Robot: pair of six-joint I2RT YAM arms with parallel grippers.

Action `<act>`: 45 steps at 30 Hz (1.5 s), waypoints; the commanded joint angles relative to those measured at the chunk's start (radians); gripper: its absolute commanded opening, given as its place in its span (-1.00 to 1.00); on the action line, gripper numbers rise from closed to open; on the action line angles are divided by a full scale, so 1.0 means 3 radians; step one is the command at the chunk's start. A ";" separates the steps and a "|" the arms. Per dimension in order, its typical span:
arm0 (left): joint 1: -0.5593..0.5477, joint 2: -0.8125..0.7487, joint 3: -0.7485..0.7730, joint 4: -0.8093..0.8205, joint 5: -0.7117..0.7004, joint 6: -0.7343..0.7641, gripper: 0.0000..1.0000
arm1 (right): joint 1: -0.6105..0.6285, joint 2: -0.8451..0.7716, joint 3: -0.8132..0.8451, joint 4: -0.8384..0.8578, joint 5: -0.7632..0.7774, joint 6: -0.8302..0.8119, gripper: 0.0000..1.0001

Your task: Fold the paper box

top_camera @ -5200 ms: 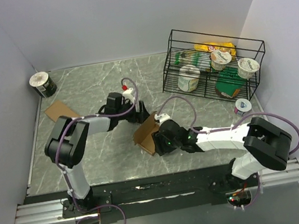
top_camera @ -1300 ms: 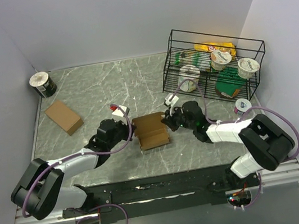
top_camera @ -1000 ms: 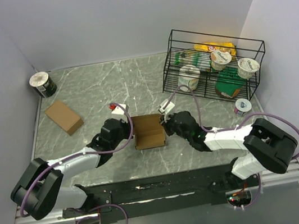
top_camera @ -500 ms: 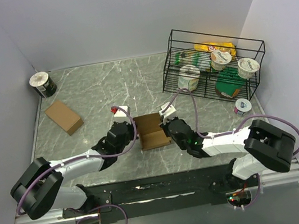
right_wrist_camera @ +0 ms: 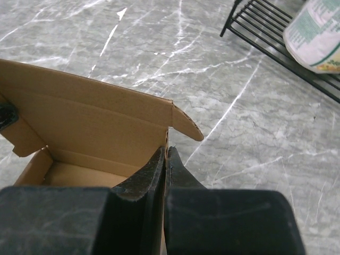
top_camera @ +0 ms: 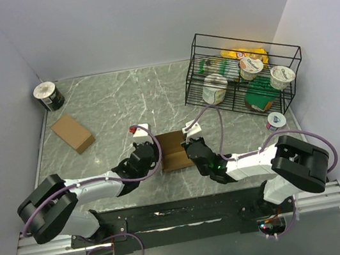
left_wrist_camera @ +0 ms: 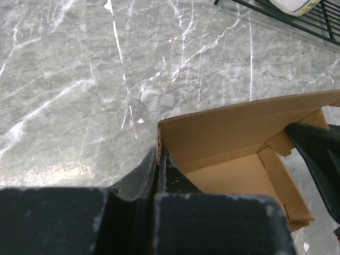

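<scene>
Brown paper box (top_camera: 174,153), open-topped, walls raised, held between both arms' fingers: left fingers (left_wrist_camera: 139,176) and right fingers (right_wrist_camera: 144,179) each clamped on an end wall

Top external view: mounted high at the near edge, looking down over the whole counter (top_camera: 121,103). Left and right wrist views: low, very close, facing forward past their own fingers (left_wrist_camera: 139,178). All 3 views share the paper box (top_camera: 173,153) and adjoining counter.
</scene>
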 commanded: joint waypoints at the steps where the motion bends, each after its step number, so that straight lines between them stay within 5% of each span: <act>1: -0.0105 0.0081 0.0154 0.0214 0.0043 -0.0211 -0.98 | 0.0094 0.0069 0.0148 0.0157 0.0087 0.0223 -1.00; 7: -0.0105 0.0000 0.0093 0.0259 0.0124 -0.0150 -0.92 | 0.0104 0.0018 0.0026 0.0289 0.0297 0.0141 -1.00; 14: -0.0064 -0.0368 0.0062 0.0147 0.0451 0.0188 0.17 | 0.0099 -0.0140 -0.0373 0.1091 0.0262 -0.0405 -1.00; 20: 0.0257 -0.0731 -0.0137 0.0014 0.1073 0.0279 0.64 | 0.0094 -0.0115 -0.0511 0.1404 0.0103 -0.0662 -1.00; 26: 0.0748 -0.0839 -0.0362 0.0147 0.1908 0.0576 0.48 | 0.0033 -0.0125 -0.0552 0.1507 -0.0193 -0.0652 -1.00; 34: 0.1448 -0.0635 -0.0465 0.0597 0.2843 0.0724 0.63 | -0.0299 -0.0268 -0.0695 0.1472 -0.1051 -0.0555 -1.00; 38: 0.1582 -0.0329 -0.0353 0.0816 0.3141 0.0883 0.54 | -0.0667 -0.0411 -0.0736 0.1313 -0.1980 -0.0463 -1.00; 45: 0.1649 0.0265 0.0000 0.1021 0.3550 0.1036 0.39 | -0.1077 -0.0457 -0.0639 0.0991 -0.2810 -0.0463 -1.00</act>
